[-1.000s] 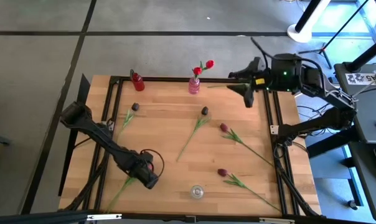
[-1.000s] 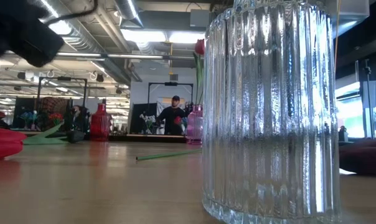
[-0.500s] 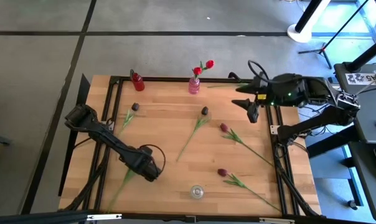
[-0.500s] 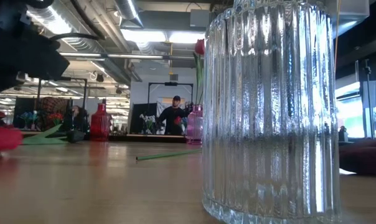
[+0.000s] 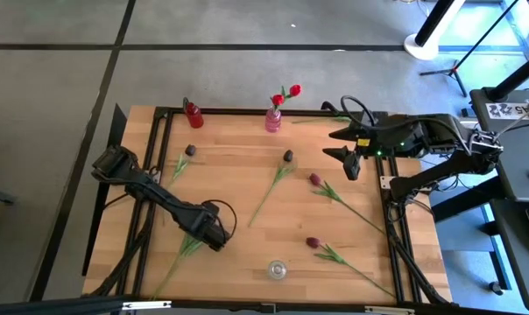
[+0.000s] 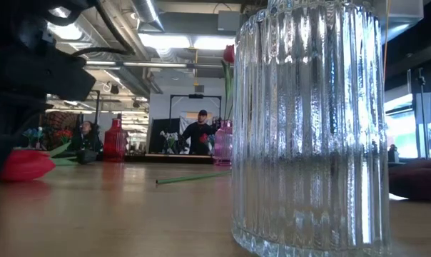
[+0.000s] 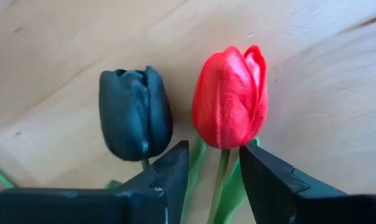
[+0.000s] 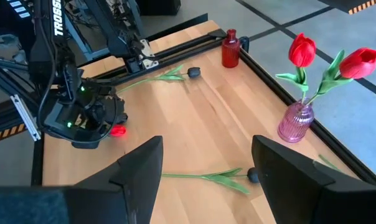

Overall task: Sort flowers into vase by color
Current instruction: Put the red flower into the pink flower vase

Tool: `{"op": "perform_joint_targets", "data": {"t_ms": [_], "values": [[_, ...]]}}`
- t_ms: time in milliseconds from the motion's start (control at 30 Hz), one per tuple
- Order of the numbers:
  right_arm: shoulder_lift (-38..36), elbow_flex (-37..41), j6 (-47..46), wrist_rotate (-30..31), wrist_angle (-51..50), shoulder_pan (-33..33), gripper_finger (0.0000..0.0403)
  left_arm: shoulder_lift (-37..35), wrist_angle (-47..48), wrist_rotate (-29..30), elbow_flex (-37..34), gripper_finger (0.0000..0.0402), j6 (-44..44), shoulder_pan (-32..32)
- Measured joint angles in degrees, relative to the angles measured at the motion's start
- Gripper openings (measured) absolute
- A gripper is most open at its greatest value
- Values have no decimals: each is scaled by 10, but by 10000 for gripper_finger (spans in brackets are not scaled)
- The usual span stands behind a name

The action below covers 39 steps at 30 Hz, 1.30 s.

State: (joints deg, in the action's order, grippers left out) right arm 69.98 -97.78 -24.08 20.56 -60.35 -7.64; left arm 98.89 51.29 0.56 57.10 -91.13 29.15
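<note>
Red tulip (image 7: 230, 96) lies at seven o'clock on the table (image 5: 238, 166); our left gripper (image 7: 214, 168) straddles its stem with fingers spread. Our right gripper (image 5: 347, 149) hovers at two o'clock, fingers spread.

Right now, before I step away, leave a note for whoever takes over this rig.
Left gripper: open, its fingers either side of a red tulip's stem; a black tulip lies beside it.
Right gripper: open, empty, hovering at the table's back right.
Done: two red tulips in the pink vase.
Left: the loose tulips on the table. The red vase and the clear vase hold no flowers.
</note>
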Motion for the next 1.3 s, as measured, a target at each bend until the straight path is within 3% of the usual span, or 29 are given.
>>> {"op": "perform_joint_targets", "data": {"t_ms": [500,633,867,1133,1300], "values": [[5,0,-1,23,3,1,246,0,-37,80,0,50,52,-26],[-3,0,15,-15,58,1,246,-1,-38,86,0,9,96,-55],[-40,0,97,-56,146,1,246,-72,-59,169,43,1,168,-101],[-40,5,200,-148,148,1,246,-168,-250,362,94,0,350,-144],[-38,77,217,-167,210,1,246,-204,-456,403,96,0,533,-173]]}}
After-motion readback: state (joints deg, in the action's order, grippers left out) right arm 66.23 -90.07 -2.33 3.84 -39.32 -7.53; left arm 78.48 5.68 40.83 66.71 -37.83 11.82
